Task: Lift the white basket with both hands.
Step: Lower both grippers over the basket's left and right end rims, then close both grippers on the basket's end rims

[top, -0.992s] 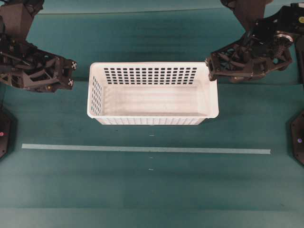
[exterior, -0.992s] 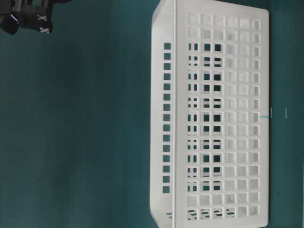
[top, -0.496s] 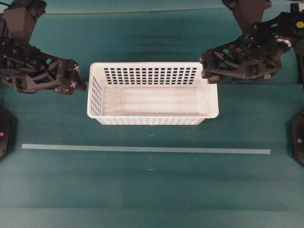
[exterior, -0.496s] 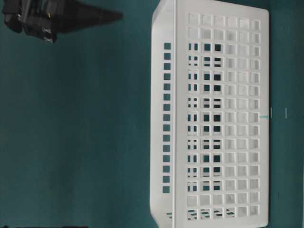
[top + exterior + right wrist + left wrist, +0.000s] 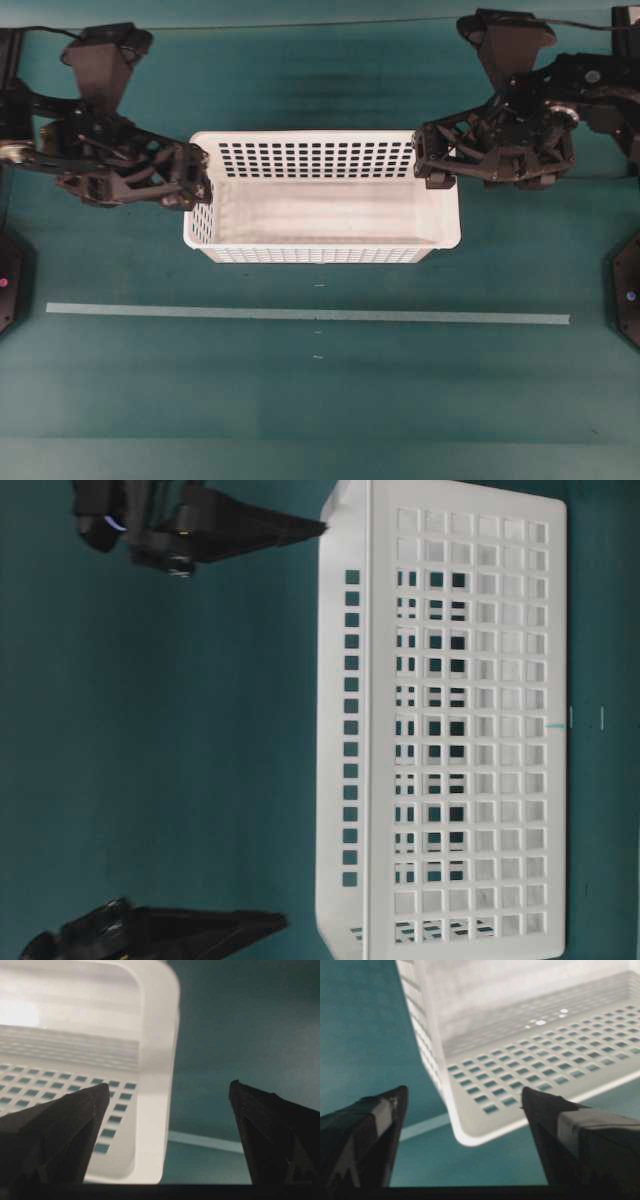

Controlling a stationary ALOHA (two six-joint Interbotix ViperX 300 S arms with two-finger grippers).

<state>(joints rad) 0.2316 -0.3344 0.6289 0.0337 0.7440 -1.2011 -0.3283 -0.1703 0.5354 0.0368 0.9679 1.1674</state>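
Note:
The white basket (image 5: 320, 212) stands upright on the green table, with nothing in it; it also shows in the table-level view (image 5: 450, 720). My left gripper (image 5: 203, 180) is open at the basket's left end, and a rim corner (image 5: 470, 1132) shows between its fingers (image 5: 390, 1110). My right gripper (image 5: 428, 160) is open at the back right corner. One finger (image 5: 92, 1102) is over the inside and the other is outside the rim (image 5: 157, 1085). In the table-level view both sets of fingertips sit about at rim height. Neither gripper holds anything.
A pale tape line (image 5: 300, 314) runs across the table in front of the basket. Black pods sit at the left edge (image 5: 8, 280) and the right edge (image 5: 628, 300) of the table.
Both arms have moved inward to the basket's ends, the left one the farther. Their fingers now come into the table-level view. The basket has not moved.

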